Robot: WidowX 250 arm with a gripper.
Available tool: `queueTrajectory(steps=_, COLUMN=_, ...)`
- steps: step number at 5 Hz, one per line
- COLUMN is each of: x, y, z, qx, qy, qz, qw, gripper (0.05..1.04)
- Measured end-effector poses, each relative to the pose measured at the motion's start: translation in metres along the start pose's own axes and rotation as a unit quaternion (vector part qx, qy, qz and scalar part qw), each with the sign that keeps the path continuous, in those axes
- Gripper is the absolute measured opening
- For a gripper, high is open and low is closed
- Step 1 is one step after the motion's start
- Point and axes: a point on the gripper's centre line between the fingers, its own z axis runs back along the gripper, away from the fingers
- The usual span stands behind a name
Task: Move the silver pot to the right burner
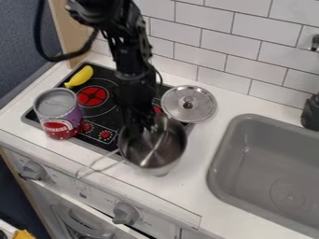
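The gripper [147,127] hangs down at the far rim of the silver pot [155,156], its lower end overlapping the pot's opening. The pot is at the stove's front right corner, partly over the white counter, with its wire-like handle pointing to the lower left. Whether the pot rests on the surface or is lifted I cannot tell. Behind the pot and arm, the right burner [157,109] is mostly hidden, with a bit of red showing.
A purple and red can [60,114] stands at the stove's left edge. Beside the left burner [92,96] lies a yellow banana [79,76]. A metal lid [189,103] lies at the stove's right edge. The grey sink [268,172] is at right, the tiled wall behind.
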Motion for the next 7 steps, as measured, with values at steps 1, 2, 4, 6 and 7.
queueTrajectory(steps=1, x=0.003, y=0.017, z=0.024, qx=0.005, qy=-0.026, qz=0.021, qw=0.9994, gripper=0.073)
queueTrajectory(steps=2, x=0.010, y=0.043, z=0.047, qx=0.010, qy=-0.051, qz=0.071, qw=0.9961, gripper=0.073)
queueTrajectory(steps=4, x=0.029, y=0.097, z=0.050, qx=0.002, qy=-0.063, qz=0.169, qw=0.9835, gripper=0.073)
queueTrajectory(steps=6, x=0.036, y=0.151, z=0.031, qx=-0.019, qy=-0.063, qz=0.296, qw=0.9528, gripper=0.073)
queueTrajectory(steps=7, x=0.034, y=0.164, z=0.020, qx=-0.027, qy=-0.055, qz=0.350, qw=0.9347, gripper=0.073)
